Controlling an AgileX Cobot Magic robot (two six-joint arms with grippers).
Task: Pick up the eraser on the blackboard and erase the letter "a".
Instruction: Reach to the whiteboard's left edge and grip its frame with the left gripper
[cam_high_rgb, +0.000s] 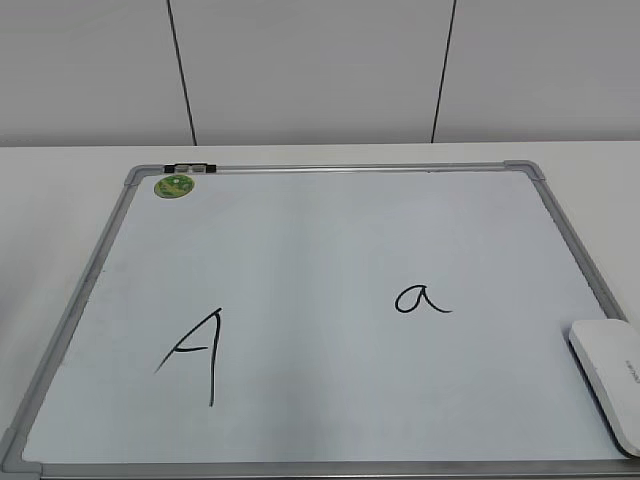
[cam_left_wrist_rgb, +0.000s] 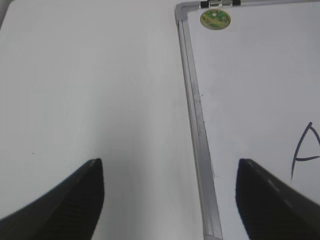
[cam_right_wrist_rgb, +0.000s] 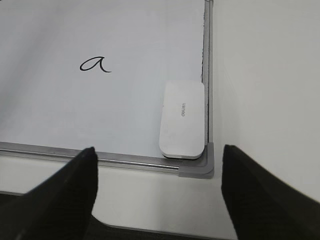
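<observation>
Exterior view: blackboard lies flat on table; eraser sits at its near-right corner, touching the frame. Letter "a" is right of centre, well left of eraser; capital "A" near-left, green magnet far-left. Left gripper spread wide facing the board's left edge, holding nothing. Right gripper spread too, empty, hovering near eraser.

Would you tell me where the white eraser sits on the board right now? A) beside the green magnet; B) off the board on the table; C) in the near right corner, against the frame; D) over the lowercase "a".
C: the eraser lies in the blackboard's near right corner, clear of the letter "a".
</observation>
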